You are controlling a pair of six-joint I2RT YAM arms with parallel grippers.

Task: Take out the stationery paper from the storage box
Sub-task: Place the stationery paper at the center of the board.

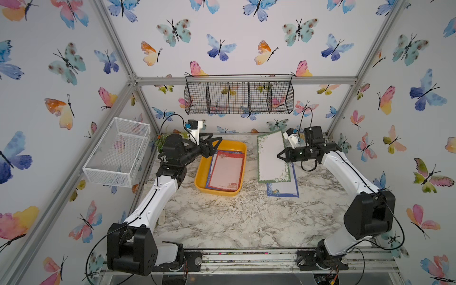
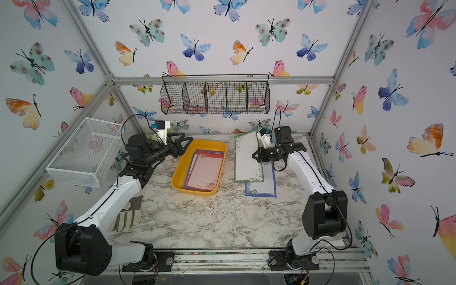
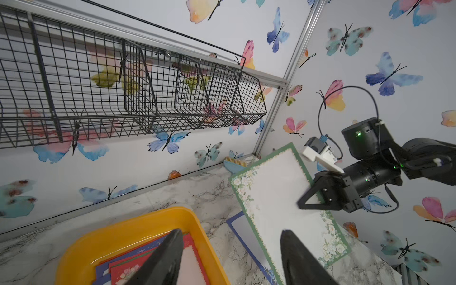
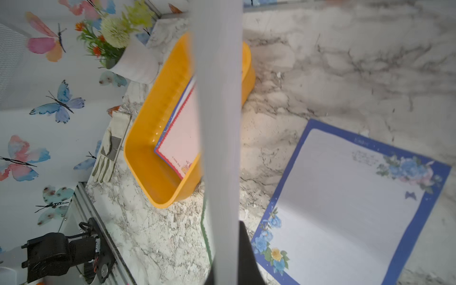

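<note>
On the marble table (image 1: 234,222), in both top views, you have the yellow storage box (image 1: 202,172) left of centre. A red-bordered sheet (image 1: 225,171) of stationery paper lies on top of others inside it. Your left pincer (image 1: 214,146) hangs over the box's far left corner, released and holding nothing. Your right pincer (image 1: 281,156) is clenched on the right edge of a green-bordered sheet (image 1: 270,158), right of the box. A blue-bordered sheet (image 1: 283,189) lies flat on the table, partly beneath it.

From the left wrist view, you see that pincer's two dark jaws standing apart above the box, and the green-bordered sheet tilted in the right pincer's grip.

From the right wrist view, the green-bordered sheet's pale face runs nearly edge-on through the middle. The storage box sits to one side of it and the blue-bordered sheet to the other.
</note>
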